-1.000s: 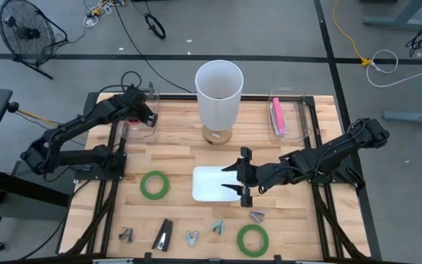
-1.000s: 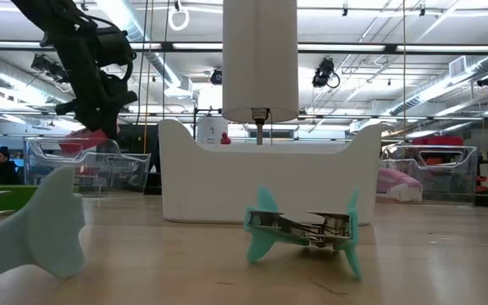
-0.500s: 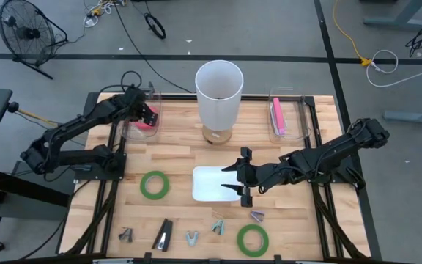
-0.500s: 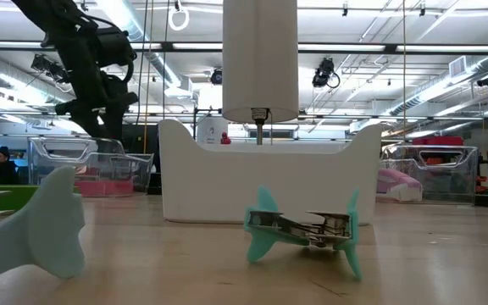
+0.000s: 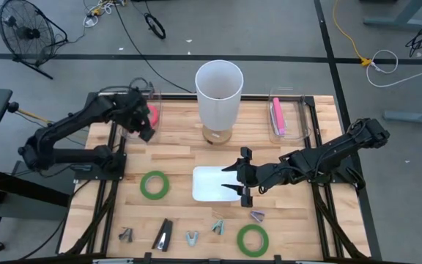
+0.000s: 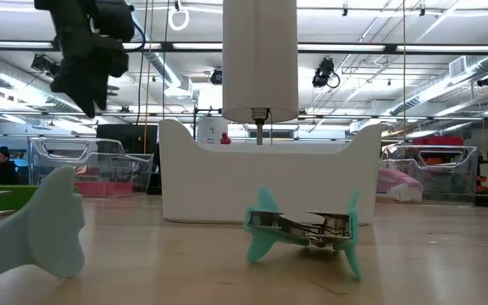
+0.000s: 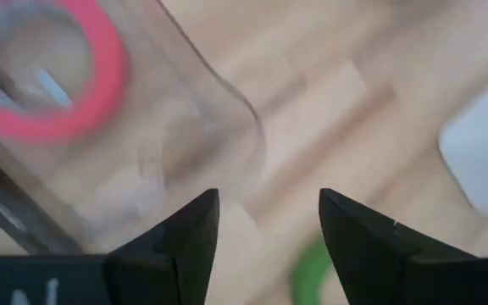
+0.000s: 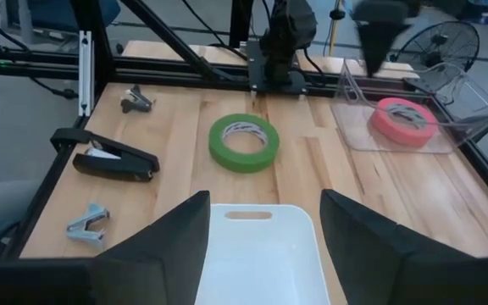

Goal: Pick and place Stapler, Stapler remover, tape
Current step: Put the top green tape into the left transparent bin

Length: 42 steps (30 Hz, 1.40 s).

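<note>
A tall white cylinder [image 5: 219, 95] blocks the upper middle of the high view, between two clear bins [image 5: 144, 117] [image 5: 285, 116]. The white tray [image 5: 212, 183] fills the centre, with the right claw [image 5: 240, 178] over its right edge. Bare table [image 5: 178, 150] lies open between cylinder and tray; small tools [image 5: 165, 234] and green tape rolls [image 5: 154, 185] crowd the lower edge.

A pink tape roll [image 8: 404, 119] lies flat in the clear bin [image 8: 447, 135] at the table's far left. A black stapler [image 5: 165, 234] rests near the front edge — small staple removers [image 5: 191, 237] scattered beside it — and two green tape rolls [image 5: 154, 184] lie flat on the wood.
</note>
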Available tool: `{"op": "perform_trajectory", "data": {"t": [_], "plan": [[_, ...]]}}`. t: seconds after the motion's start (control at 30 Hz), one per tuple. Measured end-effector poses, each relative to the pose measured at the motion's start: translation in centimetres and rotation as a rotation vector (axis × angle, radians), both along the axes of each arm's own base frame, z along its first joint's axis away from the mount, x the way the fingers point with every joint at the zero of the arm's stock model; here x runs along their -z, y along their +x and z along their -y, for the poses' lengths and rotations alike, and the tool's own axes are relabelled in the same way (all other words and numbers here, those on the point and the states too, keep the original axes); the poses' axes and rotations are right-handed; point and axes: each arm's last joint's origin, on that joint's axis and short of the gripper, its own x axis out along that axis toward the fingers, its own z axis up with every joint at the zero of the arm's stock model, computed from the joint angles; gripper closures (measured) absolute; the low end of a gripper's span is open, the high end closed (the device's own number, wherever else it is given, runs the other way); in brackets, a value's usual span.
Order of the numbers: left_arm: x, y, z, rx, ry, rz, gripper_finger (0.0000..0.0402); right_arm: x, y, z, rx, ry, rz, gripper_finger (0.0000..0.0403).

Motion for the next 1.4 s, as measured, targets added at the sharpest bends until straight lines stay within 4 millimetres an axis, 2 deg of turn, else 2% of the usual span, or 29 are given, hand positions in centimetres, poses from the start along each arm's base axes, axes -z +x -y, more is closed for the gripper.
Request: {"op": "perform_trajectory", "data": {"t": [0.23,0.4,0.7,0.87,1.23,1.4], "plan": [[1.6,1.4,4.6,0.062,-0.116,-0.083,0.02,0.1,0.0,0.0,-0.001,0.012,-0.009,0.0179],[2.8,1.8,7.7,0.089,-0.077,-0.148,0.02,0.1,0.0,0.0,-0.001,0.012,-0.009,0.0179],[7.1,1.3,12.3,0.039,-0.096,-0.174,0.02,0.1,0.0,0.0,0.002,0.019,-0.009,0.0179],[9.5,1.3,13.5,0.004,-0.139,-0.105,0.02,0.1,0.0,0.0,0.003,0.019,-0.007,0.0179],[12.1,-0.1,14.3,-0.076,-0.146,-0.137,0.02,0.0,0.0,0.0,0.002,0.02,-0.007,0.0179],[12.4,0.3,14.6,-0.069,-0.162,-0.068,0.02,0.0,0.0,0.0,0.002,0.02,-0.007,0.0179]]}}
